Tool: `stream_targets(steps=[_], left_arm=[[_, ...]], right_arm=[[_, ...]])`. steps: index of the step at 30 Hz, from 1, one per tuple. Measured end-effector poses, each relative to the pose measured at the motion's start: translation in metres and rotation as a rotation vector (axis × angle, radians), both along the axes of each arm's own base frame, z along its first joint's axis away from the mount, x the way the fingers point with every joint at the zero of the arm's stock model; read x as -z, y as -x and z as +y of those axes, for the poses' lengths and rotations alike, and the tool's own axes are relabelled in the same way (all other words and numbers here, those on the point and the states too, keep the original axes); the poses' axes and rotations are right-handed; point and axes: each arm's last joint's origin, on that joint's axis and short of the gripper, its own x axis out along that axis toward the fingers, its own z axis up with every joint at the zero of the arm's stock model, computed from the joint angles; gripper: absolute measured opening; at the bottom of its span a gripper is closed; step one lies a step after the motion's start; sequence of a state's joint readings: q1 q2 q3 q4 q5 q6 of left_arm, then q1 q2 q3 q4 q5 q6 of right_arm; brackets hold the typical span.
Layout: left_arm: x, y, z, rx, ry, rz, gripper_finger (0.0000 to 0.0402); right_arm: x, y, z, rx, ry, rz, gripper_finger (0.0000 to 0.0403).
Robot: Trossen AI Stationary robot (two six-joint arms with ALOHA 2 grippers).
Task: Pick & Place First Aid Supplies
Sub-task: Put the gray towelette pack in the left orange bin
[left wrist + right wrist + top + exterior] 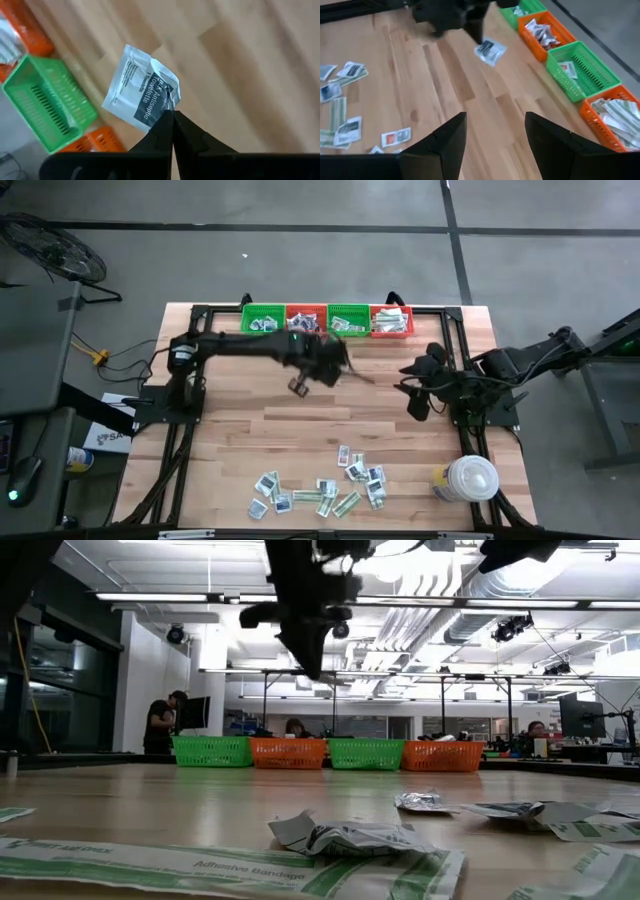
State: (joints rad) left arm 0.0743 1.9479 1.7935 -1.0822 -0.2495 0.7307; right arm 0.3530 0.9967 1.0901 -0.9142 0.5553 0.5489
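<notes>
Left gripper (172,117) pinched shut on corner of antiseptic towelette packet (141,90) — lifted clear of table, near baskets (327,319), probably for sorting; right gripper (495,132) waits, jaws apart, empty; remaining packets (320,488) at near edge.

Four slatted plastic baskets (326,319) along table's far edge: green, orange-red, green, orange-red. Light wood plank table (240,440), black frame. White-and-grey square towelette packet (142,90), dark band with white lettering. Near edge: white/grey square packets (365,475) with dark marks, pale-green striped bandage strips (345,504). White round lidded container (468,479) at near right corner.
</notes>
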Motion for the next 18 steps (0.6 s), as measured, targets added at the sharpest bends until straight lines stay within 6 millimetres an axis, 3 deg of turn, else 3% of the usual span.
stream_targets(steps=[12,18], left_arm=[[-0.003,0.036,0.133,0.093,-0.03,0.072,0.0],[-0.004,0.063,0.187,0.12,-0.042,0.063,0.0]], right_arm=[[-0.001,-0.001,-0.009,0.075,0.004,-0.016,0.0195],[-0.001,-0.002,-0.014,0.126,0.035,-0.024,0.0195]])
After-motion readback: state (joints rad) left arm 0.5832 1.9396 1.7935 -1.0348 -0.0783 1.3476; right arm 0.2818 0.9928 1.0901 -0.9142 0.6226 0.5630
